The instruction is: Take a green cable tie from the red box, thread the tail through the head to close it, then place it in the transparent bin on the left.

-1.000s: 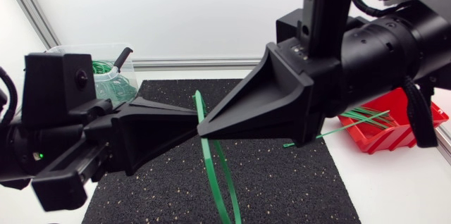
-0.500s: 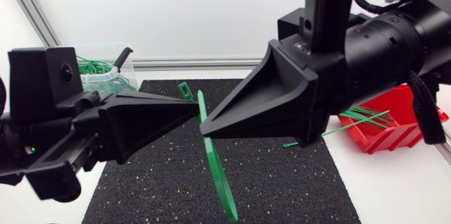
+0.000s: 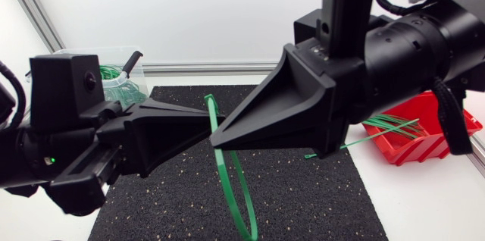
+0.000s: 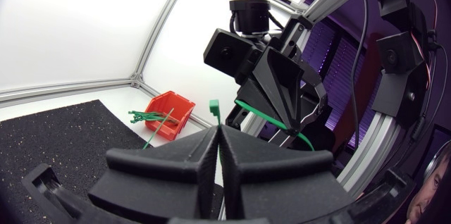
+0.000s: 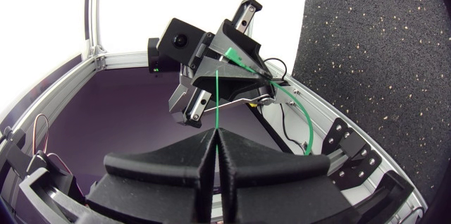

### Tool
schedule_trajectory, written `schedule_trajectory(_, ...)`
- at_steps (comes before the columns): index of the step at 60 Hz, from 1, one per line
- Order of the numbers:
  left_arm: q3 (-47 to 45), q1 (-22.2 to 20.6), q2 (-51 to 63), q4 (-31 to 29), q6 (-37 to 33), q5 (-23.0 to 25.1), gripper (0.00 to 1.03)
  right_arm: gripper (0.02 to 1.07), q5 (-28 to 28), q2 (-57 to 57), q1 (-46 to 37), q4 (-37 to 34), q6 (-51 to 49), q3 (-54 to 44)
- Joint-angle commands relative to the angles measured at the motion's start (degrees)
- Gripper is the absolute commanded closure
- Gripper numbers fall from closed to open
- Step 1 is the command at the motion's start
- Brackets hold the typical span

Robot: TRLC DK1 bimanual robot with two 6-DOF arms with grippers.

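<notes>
Green and thin, the cable tie now hangs in a long loop over the black mat. A moment ago my left gripper was tipped up, and now it has turned back level, close to my right gripper. Both have their fingers squeezed together on the tie, one from each side. I think I am in the middle of poking the tail through the head, but I cannot tell if it is in yet. The red box on my right holds more green ties, with one sticking out. The clear bin on my left holds a bunch of closed ones.
</notes>
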State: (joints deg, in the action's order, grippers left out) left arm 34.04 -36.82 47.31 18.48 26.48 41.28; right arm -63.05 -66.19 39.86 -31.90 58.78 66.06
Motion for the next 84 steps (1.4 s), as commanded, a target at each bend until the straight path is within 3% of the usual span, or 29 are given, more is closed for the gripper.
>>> schedule_trajectory(1,-0.7,-0.7,0.9,1.3,-1.0,0.2,0.99,1.01,-0.5,-1.5,0.7,0.4,1.3,-0.6)
schedule_trajectory(67,-0.4,-1.9,-0.9,0.2,-0.6,-0.9,0.99,1.01,-0.1,1.2,-1.0,2.0,1.1,-3.5)
schedule_trajectory(84,-1.4,-4.7,-3.5,-0.9,-0.6,-2.6,0.99,1.01,0.0,1.0,-1.9,2.7,1.1,-3.8)
